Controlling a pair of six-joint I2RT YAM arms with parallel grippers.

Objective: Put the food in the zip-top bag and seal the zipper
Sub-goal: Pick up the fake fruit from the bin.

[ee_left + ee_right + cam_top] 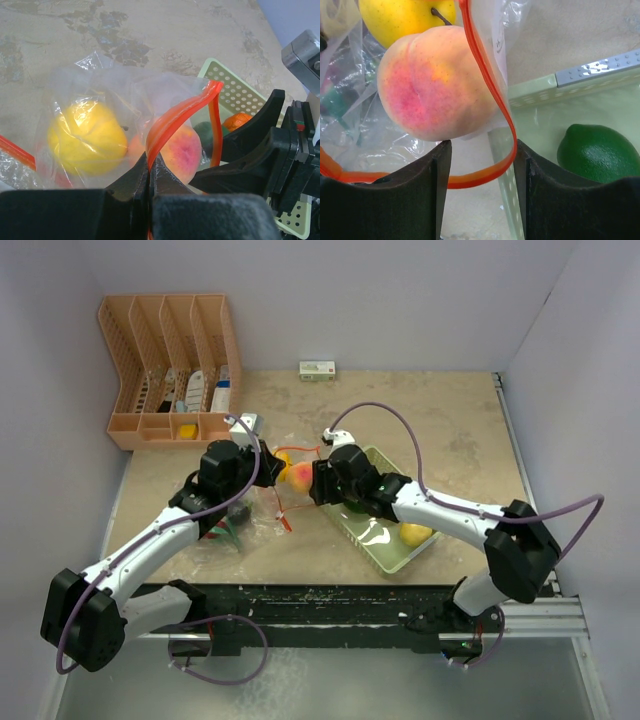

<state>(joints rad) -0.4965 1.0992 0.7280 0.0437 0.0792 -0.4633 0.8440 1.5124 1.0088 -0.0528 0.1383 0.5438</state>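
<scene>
Left gripper [149,162] clamps tight on the orange-red zipper strip [185,112] of the crinkly clear zip-top bag [75,75], holding its mouth up. The pink-yellow plastic toy peach [430,85] sits there (just beyond the right gripper's [480,150] parted, empty fingers).

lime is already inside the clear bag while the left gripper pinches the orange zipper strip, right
Not quite: the lime lies in the green tray, outside the bag, as the right wrist view shows. The left gripper does pinch the zipper strip.
</scene>
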